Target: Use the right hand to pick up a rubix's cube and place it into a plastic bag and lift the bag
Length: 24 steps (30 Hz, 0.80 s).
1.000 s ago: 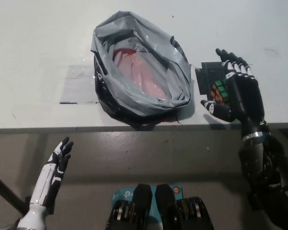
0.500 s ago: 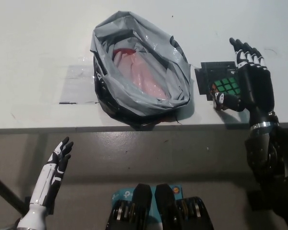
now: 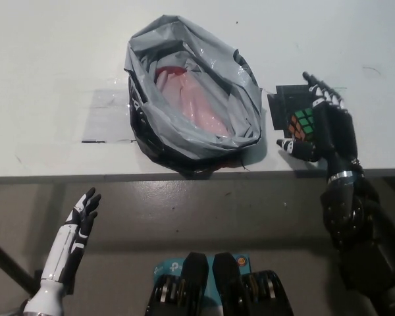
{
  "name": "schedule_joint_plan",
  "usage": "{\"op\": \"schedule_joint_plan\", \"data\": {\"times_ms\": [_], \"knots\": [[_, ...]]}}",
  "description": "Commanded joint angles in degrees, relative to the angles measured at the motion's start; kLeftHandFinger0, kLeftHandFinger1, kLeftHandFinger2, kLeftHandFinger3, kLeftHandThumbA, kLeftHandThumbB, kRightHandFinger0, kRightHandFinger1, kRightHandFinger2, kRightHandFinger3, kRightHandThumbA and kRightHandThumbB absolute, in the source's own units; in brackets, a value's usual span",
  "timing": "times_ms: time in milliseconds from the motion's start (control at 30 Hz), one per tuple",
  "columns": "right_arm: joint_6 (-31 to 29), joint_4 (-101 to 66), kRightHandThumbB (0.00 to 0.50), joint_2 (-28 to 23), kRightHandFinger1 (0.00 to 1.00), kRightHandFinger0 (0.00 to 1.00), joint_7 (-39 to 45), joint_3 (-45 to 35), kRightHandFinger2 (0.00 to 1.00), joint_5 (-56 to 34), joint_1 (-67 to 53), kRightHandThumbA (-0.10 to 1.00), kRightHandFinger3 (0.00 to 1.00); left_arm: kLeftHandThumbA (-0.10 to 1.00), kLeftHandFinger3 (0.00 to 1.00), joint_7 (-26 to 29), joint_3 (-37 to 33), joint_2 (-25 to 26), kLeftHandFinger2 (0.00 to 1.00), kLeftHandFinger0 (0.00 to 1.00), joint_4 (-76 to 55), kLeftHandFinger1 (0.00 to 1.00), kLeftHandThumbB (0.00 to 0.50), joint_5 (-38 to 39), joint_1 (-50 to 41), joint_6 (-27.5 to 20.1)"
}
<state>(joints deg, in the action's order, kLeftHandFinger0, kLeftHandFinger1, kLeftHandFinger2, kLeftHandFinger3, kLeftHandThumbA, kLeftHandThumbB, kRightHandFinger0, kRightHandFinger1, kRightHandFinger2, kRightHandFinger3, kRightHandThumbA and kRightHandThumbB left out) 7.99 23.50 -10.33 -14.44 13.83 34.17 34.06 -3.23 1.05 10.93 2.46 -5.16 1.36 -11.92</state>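
Observation:
The Rubik's cube [image 3: 302, 124], showing green and orange faces, sits on a small dark square pad [image 3: 286, 102] just right of the bag. My black right hand [image 3: 329, 125] lies against the cube's right side. Its fingers [image 3: 319, 89] stretch out past the cube's far edge and its thumb [image 3: 293, 147] reaches under the near edge, not closed around the cube. The grey plastic bag [image 3: 141, 56] stands open on the white table [image 3: 46, 66], with pink and red material inside. My white left hand [image 3: 82, 210] hangs open below the table edge at lower left.
A clear tape patch [image 3: 106, 115] lies on the table left of the bag. The table's front edge [image 3: 66, 176] runs across the middle of the view, with grey floor below it.
My right hand swung right and away from the bag, showing more of the cube's green face, then came back left to the cube's side. The bag and left hand have not moved.

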Motion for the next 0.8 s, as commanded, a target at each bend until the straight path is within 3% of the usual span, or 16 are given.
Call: {"op": "schedule_joint_plan", "data": {"times_ms": [0,767], "knots": [[-3.49,1.41,0.500,0.88,1.00,1.00,1.69,-1.41,1.00,-3.87,3.99,0.97,1.00,1.00,1.00,-0.28,0.37,0.61,1.00,1.00,-1.12,1.00,0.252,0.88,1.05,-1.25],[-0.64,8.95,0.500,-0.29,1.00,1.00,-4.84,-0.40,1.00,2.29,8.77,0.95,1.00,1.00,1.00,-0.25,0.45,0.51,1.00,1.00,-1.22,1.00,0.255,0.67,1.40,-0.94]]}}
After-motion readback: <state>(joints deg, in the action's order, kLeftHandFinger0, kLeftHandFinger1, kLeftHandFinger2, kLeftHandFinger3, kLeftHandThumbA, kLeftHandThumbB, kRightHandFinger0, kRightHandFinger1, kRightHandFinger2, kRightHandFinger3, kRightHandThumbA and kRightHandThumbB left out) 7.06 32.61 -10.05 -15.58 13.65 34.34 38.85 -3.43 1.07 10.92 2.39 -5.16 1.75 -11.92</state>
